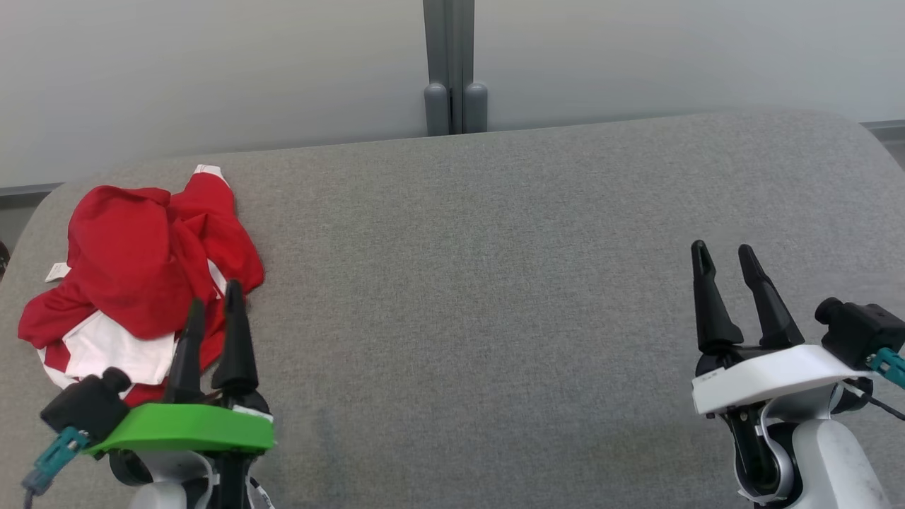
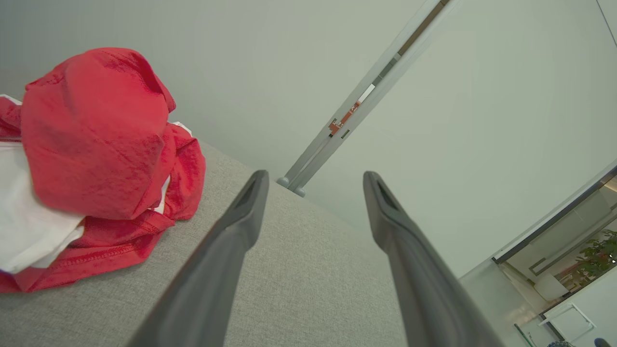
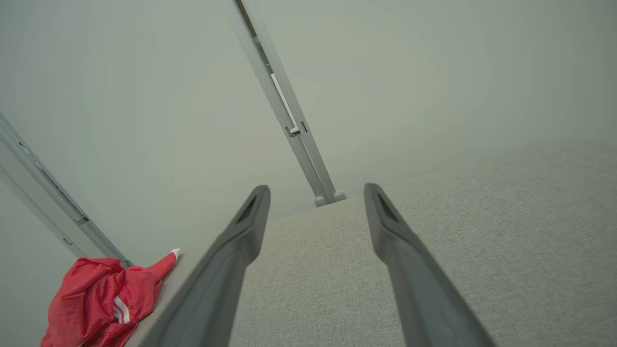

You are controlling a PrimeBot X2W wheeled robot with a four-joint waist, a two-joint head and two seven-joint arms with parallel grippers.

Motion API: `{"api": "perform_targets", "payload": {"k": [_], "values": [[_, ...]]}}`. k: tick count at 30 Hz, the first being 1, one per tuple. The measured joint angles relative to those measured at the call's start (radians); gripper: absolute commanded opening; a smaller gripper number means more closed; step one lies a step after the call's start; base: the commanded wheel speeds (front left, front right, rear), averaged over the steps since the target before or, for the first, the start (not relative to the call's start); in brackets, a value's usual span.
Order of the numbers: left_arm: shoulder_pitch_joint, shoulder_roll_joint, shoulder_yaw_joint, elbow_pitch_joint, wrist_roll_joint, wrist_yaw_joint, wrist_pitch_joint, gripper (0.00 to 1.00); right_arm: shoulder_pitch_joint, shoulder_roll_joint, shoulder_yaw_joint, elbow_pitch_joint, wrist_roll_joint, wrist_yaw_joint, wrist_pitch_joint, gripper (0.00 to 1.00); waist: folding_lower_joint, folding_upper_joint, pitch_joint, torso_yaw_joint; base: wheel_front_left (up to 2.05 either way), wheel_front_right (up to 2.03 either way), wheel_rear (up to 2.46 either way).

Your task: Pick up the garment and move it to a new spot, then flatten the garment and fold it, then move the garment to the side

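- At your nine o'clock in the head view, the garment (image 1: 141, 261) lies bunched in a red heap with white panels, on the left end of the grey cushion (image 1: 481, 283). A small white label (image 1: 56, 271) sticks out at its left edge, and one red sleeve with a white cuff points toward twelve.
- At your seven o'clock you have the left gripper (image 1: 215, 295) on its green mount, with its two dark fingers spread and nothing between them. In the head view its fingertips overlap the heap's lower right edge. In the left wrist view the heap sits at ten o'clock, and a strip of bare cushion separates it from the nearer finger.
- A black wrist camera (image 1: 88, 406) with a teal plug sits left of the green mount, in front of the heap's lower edge.
- The middle of the cushion is plain grey fabric from front to back.
- At twelve o'clock a grey post (image 1: 456, 71) splits the pale wall (image 1: 212, 71) and ends in two rounded caps at the cushion's far edge.
- At your four o'clock the right gripper (image 1: 722, 247) rides a white mount, fingers spread apart and holding nothing, well apart from the garment.
- In the right wrist view the garment shows small at seven o'clock, left of the fingers, with a second grey post behind it.
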Motion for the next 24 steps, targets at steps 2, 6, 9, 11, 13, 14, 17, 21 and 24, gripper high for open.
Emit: {"api": "perform_targets", "payload": {"k": [2, 6, 9, 11, 13, 14, 17, 21, 24], "values": [[0.0, 0.002, -0.024, 0.003, 0.094, 0.004, -0.006, 1.0, 0.003, 0.001, 0.009, 0.001, -0.042, 0.0, -0.006, 1.0, 0.0, 0.0, 0.0, 0.0, 0.0, 0.0, 0.0], [0.0, 0.007, -0.077, 0.007, 0.211, 0.027, -0.019, 1.0, 0.006, 0.001, 0.01, 0.001, -0.116, 0.0, -0.019, 1.0, 0.0, 0.0, 0.002, -0.001, 0.0, 0.0, 0.0], [0.0, 0.013, -0.096, 0.01, 0.26, 0.069, -0.029, 1.0, 0.006, 0.001, 0.01, -0.003, -0.164, 0.0, -0.029, 1.0, 0.0, 0.0, 0.002, -0.002, 0.0, 0.0, 0.0], [0.0, 0.017, -0.109, 0.01, 0.276, 0.083, -0.031, 1.0, 0.007, 0.001, 0.012, -0.008, -0.187, 0.0, -0.034, 1.0, 0.0, 0.0, 0.002, -0.002, 0.0, 0.0, 0.0], [0.0, 0.028, -0.126, 0.012, 0.304, 0.093, -0.038, 1.0, 0.01, 0.001, 0.011, -0.011, -0.217, 0.0, -0.041, 1.0, 0.0, 0.0, 0.001, -0.002, 0.0, 0.0, 0.0], [0.0, 0.033, -0.133, 0.014, 0.317, 0.097, -0.039, 1.0, 0.011, 0.001, 0.011, -0.012, -0.226, 0.0, -0.041, 1.0, 0.0, 0.0, 0.001, -0.002, 0.0, 0.0, 0.0], [0.0, 0.041, -0.155, 0.018, 0.342, 0.111, -0.048, 1.0, 0.012, 0.001, 0.008, -0.015, -0.254, 0.0, -0.05, 1.0, 0.0, 0.0, 0.001, -0.003, 0.0, 0.0, 0.0], [0.0, 0.054, -0.186, 0.033, 0.383, 0.12, -0.058, 1.0, 0.015, 0.001, 0.006, -0.018, -0.3, 0.0, -0.06, 1.0, 0.0, 0.0, 0.0, -0.003, 0.0, 0.0, 0.0], [0.0, 0.065, -0.21, 0.048, 0.411, 0.127, -0.066, 1.0, 0.018, 0.001, 0.007, -0.018, -0.324, 0.0, -0.068, 1.0, 0.0, 0.0, 0.0, -0.004, 0.0, 0.0, 0.0]]}}
